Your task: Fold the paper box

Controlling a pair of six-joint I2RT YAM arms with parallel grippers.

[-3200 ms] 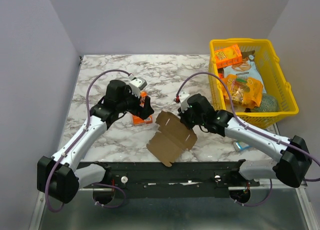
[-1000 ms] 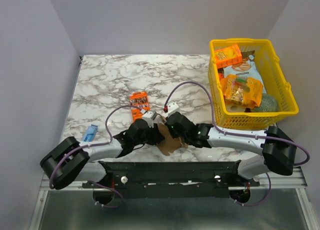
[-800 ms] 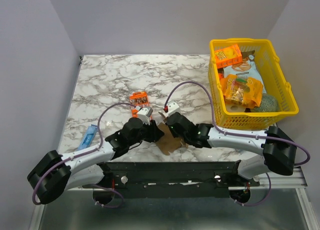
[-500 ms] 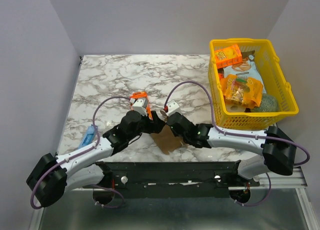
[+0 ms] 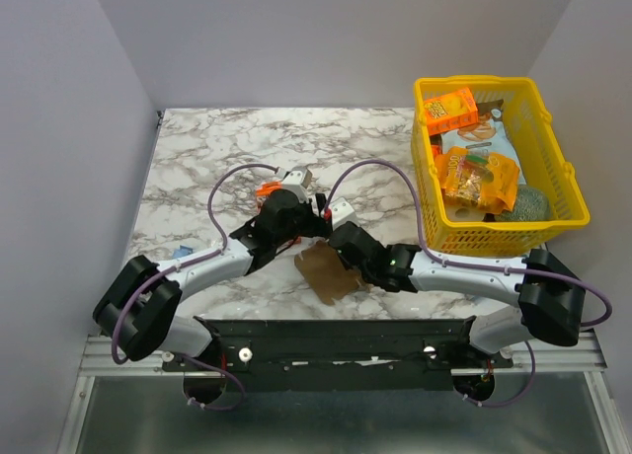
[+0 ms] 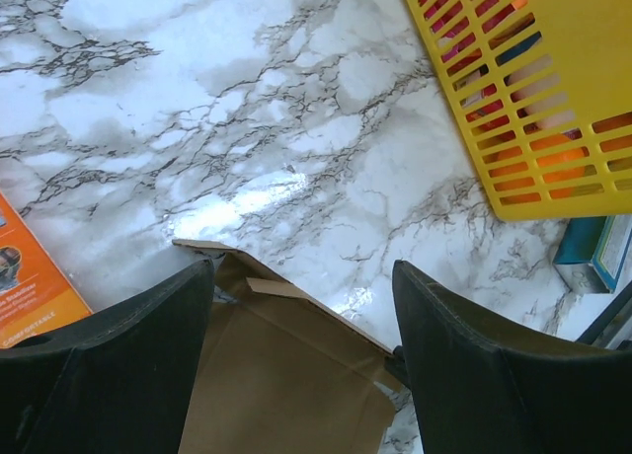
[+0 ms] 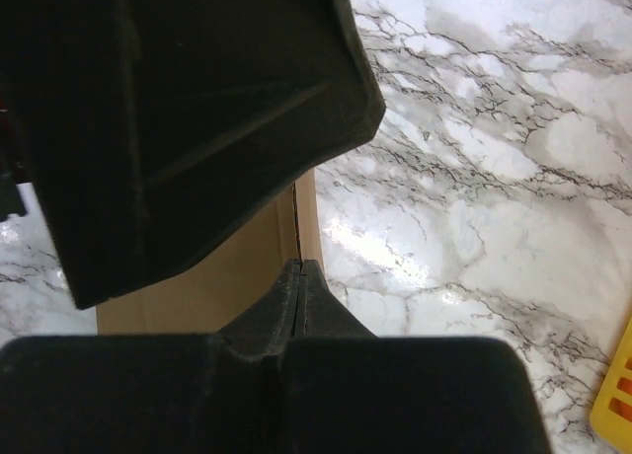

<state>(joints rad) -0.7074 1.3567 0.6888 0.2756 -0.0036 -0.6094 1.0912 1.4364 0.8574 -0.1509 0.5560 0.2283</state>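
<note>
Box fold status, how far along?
Early. Done: the right gripper is shut on the edge of the cardboard box. In hand: the left gripper is open above another edge. Left: every wall-making fold; the box has one side raised off the table, held by the right gripper.

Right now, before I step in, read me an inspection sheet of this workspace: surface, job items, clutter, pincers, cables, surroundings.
Surface: marble tabletop; no spills seen.
Job's things: brown cardboard box, not yet formed, lying near the front edge at centre.
Clutter: orange packet beside the box, partly hidden under the left arm; yellow basket of snack packs at right; small blue item at left.
Pincers: left pincer open, above the box's far edge; right pincer looks shut on the box's edge.
Cables: purple cables loop above both arms; no snag seen.
Surroundings: plain grey walls; black rail along the near edge.
</note>
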